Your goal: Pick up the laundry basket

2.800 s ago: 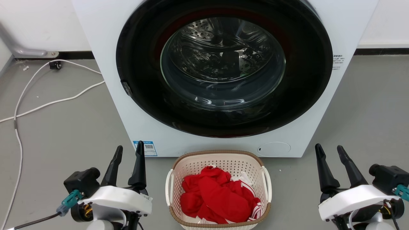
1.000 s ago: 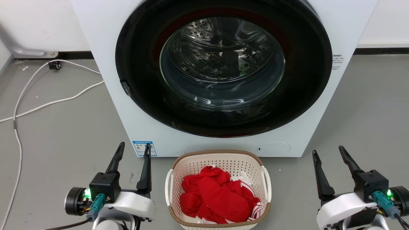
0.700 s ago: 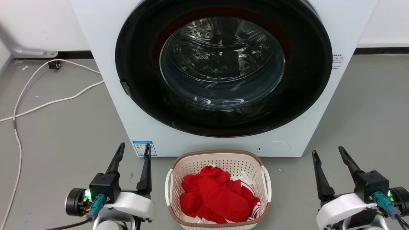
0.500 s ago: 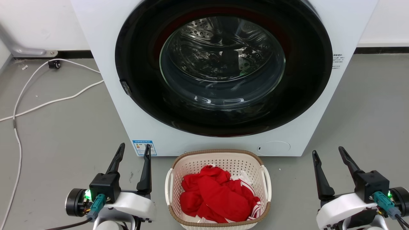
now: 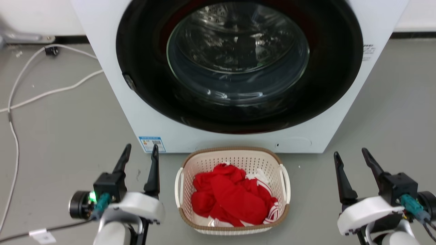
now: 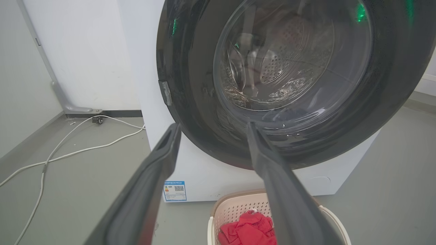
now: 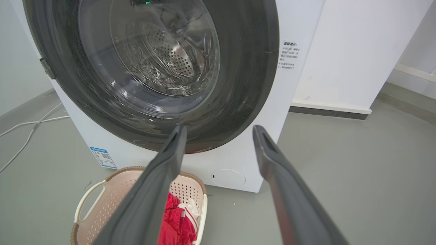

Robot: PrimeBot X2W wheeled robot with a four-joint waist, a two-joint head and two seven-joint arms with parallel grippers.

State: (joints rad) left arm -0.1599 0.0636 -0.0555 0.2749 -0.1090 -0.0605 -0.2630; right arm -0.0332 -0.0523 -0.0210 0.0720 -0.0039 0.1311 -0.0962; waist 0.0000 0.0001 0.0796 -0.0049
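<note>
Head cam has tipped down since the earlier frames: the whole scene has shifted in the picture, so that's camera motion, not the things moving. Both arms sit about where they were in frame.

State now:
- laundry basket (image 5: 233, 159) is on the floor (image 5: 68, 129), back rim just beside the base of the washing machine (image 5: 204, 143), centred between the arms. Red clothes (image 5: 231, 200) are heaped inside.
- left gripper (image 5: 141, 147): jaws spread, empty, near the basket's left handle (image 5: 177, 187) but not touching it.
- right gripper (image 5: 351, 152): jaws spread, empty, well apart from the right handle (image 5: 287, 183).

Nothing grasped yet; my read is that this is still the approach.

Risks from here:
- Uneven gaps. The left arm looks likely to arrive first and shove the basket sideways; light plastic on smooth floor would probably slide rather than hold.
- Handles are thin loops tight to the walls. Long fingers could miss the loop and pinch or ride up the perforated wall, giving a weak hold.
- One-sided or unsynchronised lift tilts the basket. Striped cloth lies close to the near rim and would probably spill first.
- Back rim is close to the machine front, so any forward drift while lifting could catch it.
</note>
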